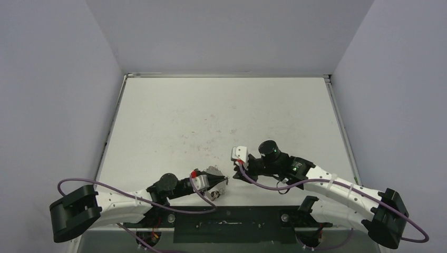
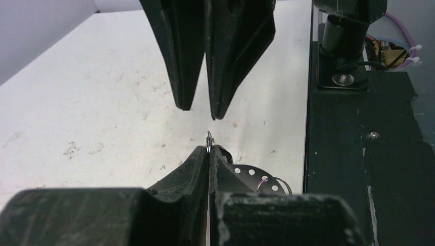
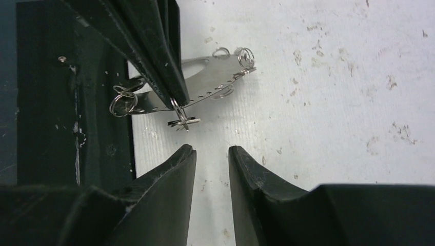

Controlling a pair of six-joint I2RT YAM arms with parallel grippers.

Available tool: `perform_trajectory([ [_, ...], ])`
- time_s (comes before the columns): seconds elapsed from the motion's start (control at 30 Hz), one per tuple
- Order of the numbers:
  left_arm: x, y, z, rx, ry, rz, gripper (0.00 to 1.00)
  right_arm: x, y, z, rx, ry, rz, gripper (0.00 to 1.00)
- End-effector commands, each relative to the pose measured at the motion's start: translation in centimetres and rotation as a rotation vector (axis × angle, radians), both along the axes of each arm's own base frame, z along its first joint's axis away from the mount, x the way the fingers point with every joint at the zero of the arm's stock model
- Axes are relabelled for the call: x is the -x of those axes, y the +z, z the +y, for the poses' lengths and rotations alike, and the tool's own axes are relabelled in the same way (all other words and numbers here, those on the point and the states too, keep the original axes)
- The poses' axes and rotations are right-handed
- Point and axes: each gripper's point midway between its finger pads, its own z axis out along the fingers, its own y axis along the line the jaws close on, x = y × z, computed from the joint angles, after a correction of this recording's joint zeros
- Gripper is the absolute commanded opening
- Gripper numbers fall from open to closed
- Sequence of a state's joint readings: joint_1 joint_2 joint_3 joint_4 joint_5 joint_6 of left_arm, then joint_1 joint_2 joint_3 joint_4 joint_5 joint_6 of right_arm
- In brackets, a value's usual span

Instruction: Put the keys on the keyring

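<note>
Steel glints at the tip of my left tool (image 2: 209, 149). Its jaws are pressed together on the key (image 2: 209, 137), a tiny silver piece whose thin loop pokes out just past the fingertips. From the right wrist, the key (image 3: 183, 121) hangs at those tips well above the bench (image 3: 333, 102) and throws a small shadow. It does not touch the surface. My right tool (image 3: 211, 151) faces it tip to tip, jaws spread with nothing between them, near the key but apart from it.

The keyring (image 3: 215, 77) lies flat on the bench just behind my left tool. It is a silvery band pierced with small holes and strung with several small rings (image 3: 123, 101). The left tool's dark fingers (image 3: 154, 61) cross in front of it and hide its middle. From the left wrist, only one end of the keyring (image 2: 246, 171) shows past my own finger.

A black mounting plate (image 1: 232, 224) runs along the near edge of the bench, just beside the keyring. One cluster of the small rings sits right at the plate's edge. The right arm's base post (image 2: 341, 46) stands on this plate, off to the right of where both tools meet. Purple cables (image 1: 95, 182) loop off each arm.
</note>
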State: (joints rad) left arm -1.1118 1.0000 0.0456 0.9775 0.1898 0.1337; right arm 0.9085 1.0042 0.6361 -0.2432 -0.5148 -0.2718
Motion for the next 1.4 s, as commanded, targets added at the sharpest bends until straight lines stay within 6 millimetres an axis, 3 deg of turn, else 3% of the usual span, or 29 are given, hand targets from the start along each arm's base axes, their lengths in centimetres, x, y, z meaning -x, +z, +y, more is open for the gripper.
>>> perform_trajectory([
  [0.0, 0.0, 2.1, 0.5, 0.067, 0.013, -0.024, 0.00, 1.0, 2.4, 1.6, -0.131, 0.120, -0.055, 0.31],
  [0.47, 0.2, 2.4, 1.2, 0.078, 0.023, -0.026, 0.00, 1.9, 3.6, 3.4, -0.213, 0.216, -0.048, 0.28],
  [0.7, 0.3, 2.4, 1.0, 0.076, 0.015, -0.029, 0.00, 1.9, 2.6, 3.9, -0.190, 0.227, -0.025, 0.22],
  [0.97, 0.3, 2.6, 1.1, 0.082, 0.016, -0.033, 0.00, 1.6, 1.1, 3.6, -0.141, 0.218, -0.020, 0.00],
  [1.37, 0.3, 3.3, 1.2, 0.102, 0.017, -0.044, 0.00, 1.2, -1.2, 2.8, -0.082, 0.183, -0.018, 0.00],
])
